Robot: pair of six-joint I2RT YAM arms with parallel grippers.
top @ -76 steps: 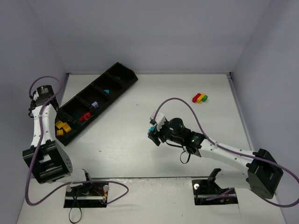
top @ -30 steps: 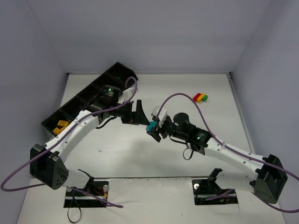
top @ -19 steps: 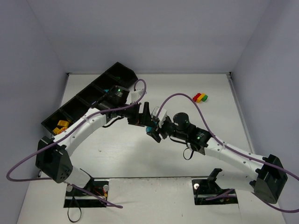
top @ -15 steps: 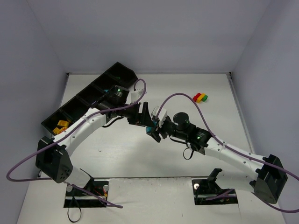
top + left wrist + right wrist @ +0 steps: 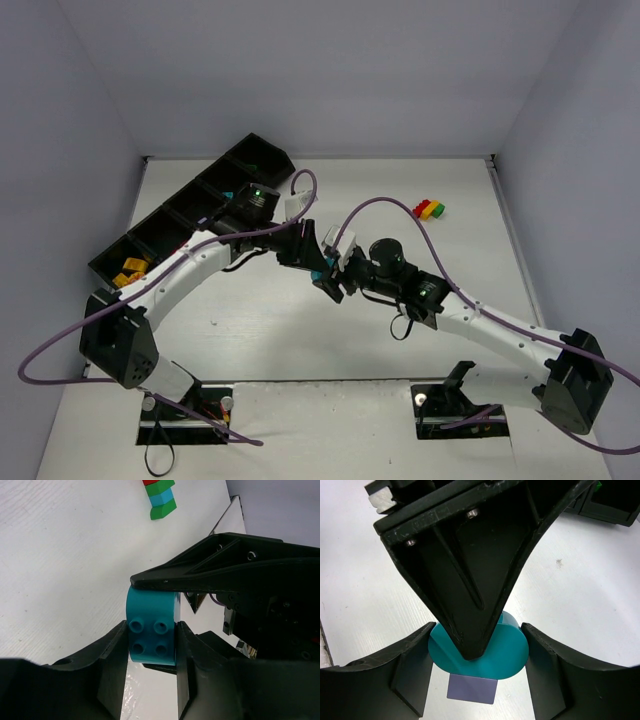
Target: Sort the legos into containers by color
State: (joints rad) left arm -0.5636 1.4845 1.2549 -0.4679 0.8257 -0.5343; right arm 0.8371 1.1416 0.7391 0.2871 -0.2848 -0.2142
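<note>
my two grippers meet nose to nose over the middle of the table [image 5: 400, 180], and the teal brick [image 5: 151, 637] sits right where they cross. my left gripper [image 5: 150, 650] is closed on it: in the left wrist view a finger presses each flank of the brick, and the four studs face that camera. one finger of my right gripper [image 5: 477, 655] lies across the top edge of the brick there. in the right wrist view the right fingers [image 5: 412, 675] also clamp the teal brick from both sides, so both tools grip the same piece. the left gripper's fingers come down in front of it as a dark wedge. a small lilac face [image 5: 471, 689] shows just below the teal, touching it; i cannot tell if it is a separate brick.

well beyond my left fingertips, past the right arm, a short stack of bricks [image 5: 430, 210] lies on the table, red at one end and green at the other. the black tray [image 5: 190, 215] runs behind my left gripper, beside that arm. yellow bricks [image 5: 130, 272] lie in its nearest end compartment.
</note>
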